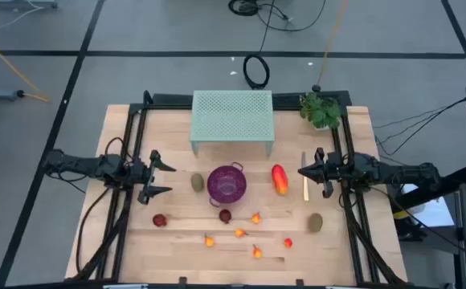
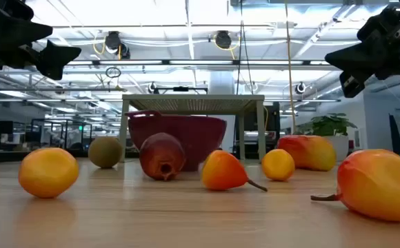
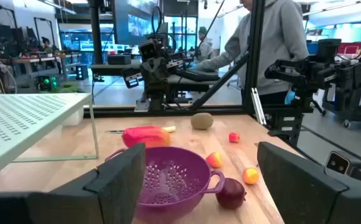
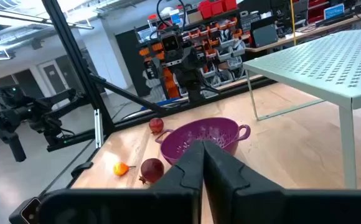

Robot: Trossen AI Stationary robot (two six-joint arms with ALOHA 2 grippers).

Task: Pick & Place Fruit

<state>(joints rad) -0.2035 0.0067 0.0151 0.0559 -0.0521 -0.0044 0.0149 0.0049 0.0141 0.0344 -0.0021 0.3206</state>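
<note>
Several small orange-red fruits [image 1: 239,233] lie scattered along the near strip of the table [image 1: 177,257], with two dark red balls [image 1: 160,220] just behind them and a brown-green oval [image 1: 316,221] toward the right edge. Farther in, the purple perforated bowl [image 1: 226,184] sits at the middle, a second oval [image 1: 198,183] just beside it on the left, the larger red-orange oblong [image 1: 280,179] near it on the right. A slim knife [image 1: 305,185] lies beyond the oblong, close under the right arm. No fruit is in the bowl, so I judge the task not yet begun.

The left gripper [image 1: 154,178] hangs above the left side of the table, its fingers spread wide apart and empty. The right gripper [image 1: 320,172] hangs above the right side, fingers pressed together on nothing.

Risks, as I judge them: the round fruits would roll if a finger nudged them off-centre, and the near ones could run off the front edge. The right fingers must part before any grasp. A reach for the oblong could catch the knife or knock the bowl.

Open room is good in the middle strip; farthest back, the pale green perforated stand [image 1: 233,120] and a small plant [image 1: 322,110] close off the rear
</note>
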